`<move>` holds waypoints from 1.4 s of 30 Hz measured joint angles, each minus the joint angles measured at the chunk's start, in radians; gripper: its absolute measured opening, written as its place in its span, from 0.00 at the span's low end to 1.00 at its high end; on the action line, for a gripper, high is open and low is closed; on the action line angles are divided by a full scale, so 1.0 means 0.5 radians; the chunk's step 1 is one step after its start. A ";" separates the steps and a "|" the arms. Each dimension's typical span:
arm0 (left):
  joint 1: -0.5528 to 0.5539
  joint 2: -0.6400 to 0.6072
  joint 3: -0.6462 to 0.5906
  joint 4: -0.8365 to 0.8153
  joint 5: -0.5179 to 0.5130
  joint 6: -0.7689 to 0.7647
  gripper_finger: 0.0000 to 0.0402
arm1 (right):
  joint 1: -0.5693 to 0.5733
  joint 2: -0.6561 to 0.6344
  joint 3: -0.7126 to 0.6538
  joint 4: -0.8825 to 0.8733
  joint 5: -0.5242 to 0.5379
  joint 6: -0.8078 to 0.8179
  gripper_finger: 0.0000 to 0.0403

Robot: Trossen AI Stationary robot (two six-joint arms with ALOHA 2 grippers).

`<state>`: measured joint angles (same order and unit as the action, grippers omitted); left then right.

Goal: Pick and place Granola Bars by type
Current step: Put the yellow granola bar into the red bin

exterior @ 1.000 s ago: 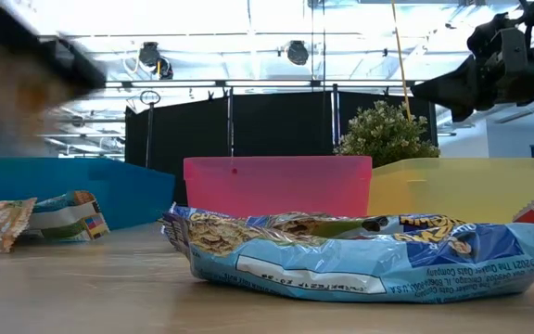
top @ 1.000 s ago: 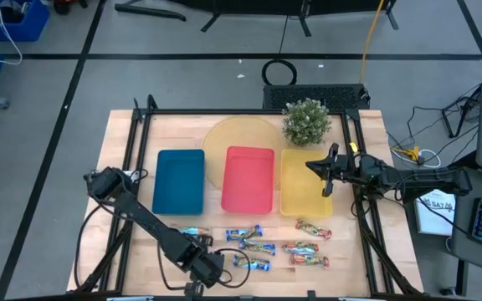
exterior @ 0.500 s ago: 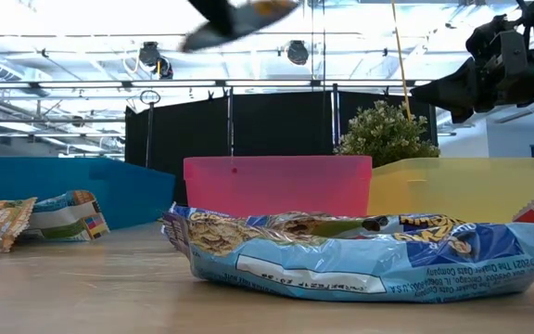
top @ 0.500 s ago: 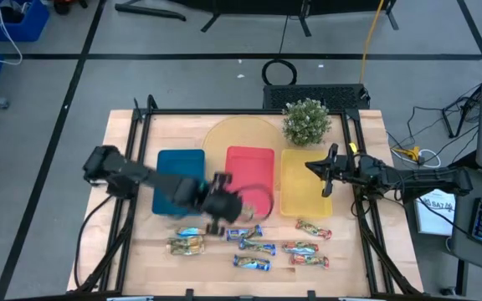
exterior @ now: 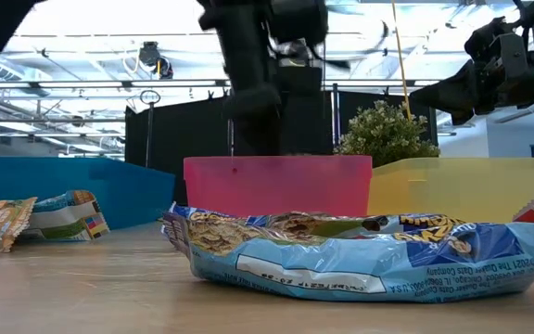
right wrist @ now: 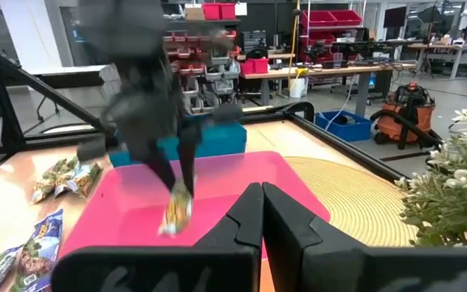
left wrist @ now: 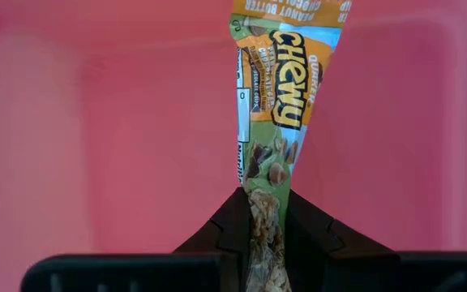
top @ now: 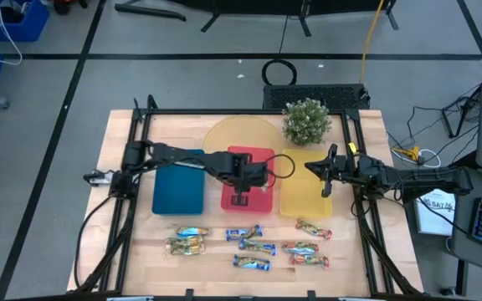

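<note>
The left gripper [top: 239, 199] hangs over the red tray [top: 260, 159], its jaws pinched narrow on one end of a green and orange granola bar [left wrist: 278, 122] that dangles above the tray floor. The right gripper [top: 312, 165] waits over the yellow tray [top: 295, 205] beside the potted plant [top: 306, 121], its jaws closed on nothing. The other granola bars [top: 258, 247] lie scattered on the wooden surface [top: 115, 155] in front of the trays, gold ones nearer the blue tray [top: 178, 180], blue ones in the middle, red-green ones nearer the yellow tray.
</note>
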<state>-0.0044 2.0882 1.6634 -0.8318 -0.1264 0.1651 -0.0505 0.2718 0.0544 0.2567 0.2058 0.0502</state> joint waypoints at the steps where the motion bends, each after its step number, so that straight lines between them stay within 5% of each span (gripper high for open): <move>1: 0.007 0.035 0.001 0.003 0.025 0.013 0.14 | 0.000 0.000 0.000 -0.001 0.000 -0.001 0.00; 10: 0.034 0.092 0.002 0.009 0.157 -0.071 0.17 | 0.000 0.000 0.000 0.000 0.001 -0.004 0.00; 19: 0.030 0.054 0.007 0.023 0.201 -0.062 0.45 | 0.000 0.000 0.000 0.000 0.004 -0.034 0.00; 25: -0.051 -0.164 0.210 -0.498 0.030 -0.157 0.56 | -0.001 0.006 0.000 0.000 0.005 -0.033 0.00; 33: -0.401 -0.711 0.366 -1.365 -0.069 -0.938 0.57 | 0.000 0.050 0.000 -0.029 0.005 -0.033 0.00; 42: -1.188 -1.295 -0.291 -1.178 -0.461 -1.991 0.57 | 0.000 0.111 0.000 -0.083 0.004 -0.040 0.00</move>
<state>-0.5986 1.4408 1.5179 -1.4208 -0.3568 -0.8304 -0.0505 0.3272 0.0544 0.2153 0.2077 0.0299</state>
